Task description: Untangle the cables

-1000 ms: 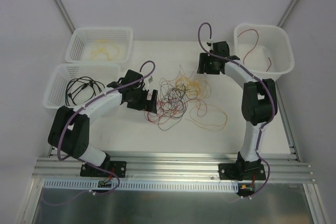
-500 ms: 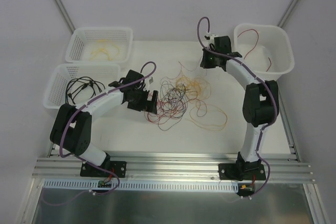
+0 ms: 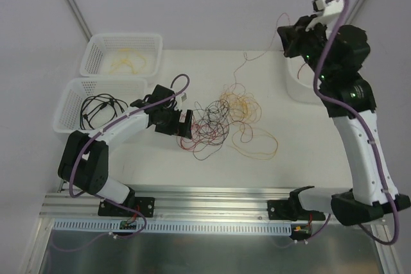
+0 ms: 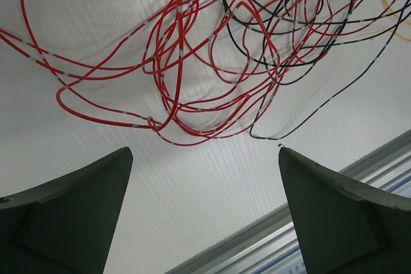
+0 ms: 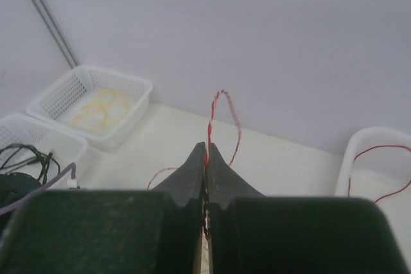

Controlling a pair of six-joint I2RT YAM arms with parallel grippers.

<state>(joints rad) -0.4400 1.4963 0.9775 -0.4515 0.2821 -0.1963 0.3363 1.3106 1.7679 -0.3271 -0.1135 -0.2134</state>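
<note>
Shut tight at the right gripper (image 5: 206,149) on one red cable (image 5: 221,97), high over the white basket (image 3: 294,83) at far right. Slants down and left from there to the tangle of cables (image 3: 215,123) at mid-table (image 3: 192,165) — long axis on that diagonal. Spread wide at the left gripper (image 4: 204,152), low beside the tangle's left edge — nearer the knot. Likely next: draw up and right; beware snagged loops.

A white worktop (image 3: 160,165) carries three white baskets. Two mesh ones sit at its left edge, the far basket (image 3: 125,35) just behind the near basket (image 3: 103,80). A rounder third basket (image 3: 297,89) stands at the far right. Aluminium rails (image 3: 212,205) run along the near edge.
</note>
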